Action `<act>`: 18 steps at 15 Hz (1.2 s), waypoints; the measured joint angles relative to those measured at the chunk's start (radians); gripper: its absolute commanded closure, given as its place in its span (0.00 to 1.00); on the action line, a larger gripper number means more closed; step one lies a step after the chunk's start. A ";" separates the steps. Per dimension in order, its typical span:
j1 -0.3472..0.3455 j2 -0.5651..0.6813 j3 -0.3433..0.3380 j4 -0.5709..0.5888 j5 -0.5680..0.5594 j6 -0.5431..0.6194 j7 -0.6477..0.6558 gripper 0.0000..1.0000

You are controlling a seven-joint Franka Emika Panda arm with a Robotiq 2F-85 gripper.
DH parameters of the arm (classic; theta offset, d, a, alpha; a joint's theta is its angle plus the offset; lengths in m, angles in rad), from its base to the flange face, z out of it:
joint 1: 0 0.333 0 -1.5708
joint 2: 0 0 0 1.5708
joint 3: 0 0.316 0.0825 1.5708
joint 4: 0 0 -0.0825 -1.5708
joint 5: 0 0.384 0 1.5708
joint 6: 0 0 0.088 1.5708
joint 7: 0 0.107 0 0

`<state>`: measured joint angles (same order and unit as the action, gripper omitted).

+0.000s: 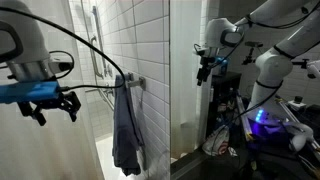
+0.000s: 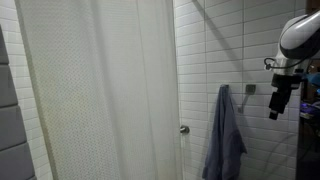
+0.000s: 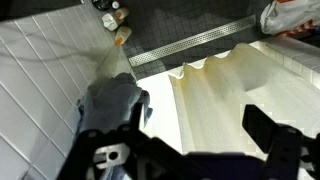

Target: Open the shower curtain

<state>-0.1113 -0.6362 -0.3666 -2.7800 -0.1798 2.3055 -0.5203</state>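
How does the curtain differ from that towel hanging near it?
The curtain is white and nearly room height; the towel is blue-grey and much shorter. The curtain spreads wide in soft vertical folds; the towel hangs in one narrow bunch. Both are soft sheets hanging straight down.

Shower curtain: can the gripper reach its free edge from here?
Probably yes. The gripper, open, hangs apart from the shower curtain; in the wrist view its folds lie ahead between the fingers. The towel hangs close beside that path and could snag.
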 measured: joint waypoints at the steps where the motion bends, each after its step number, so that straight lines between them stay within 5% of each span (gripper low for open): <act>1: 0.000 0.000 0.000 0.000 0.000 0.000 0.000 0.00; 13: 0.001 0.000 0.004 0.003 0.006 0.007 0.000 0.00; 18: 0.034 0.001 0.070 0.044 0.005 0.076 0.000 0.00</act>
<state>-0.0775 -0.6349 -0.2968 -2.7363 -0.1746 2.3812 -0.5199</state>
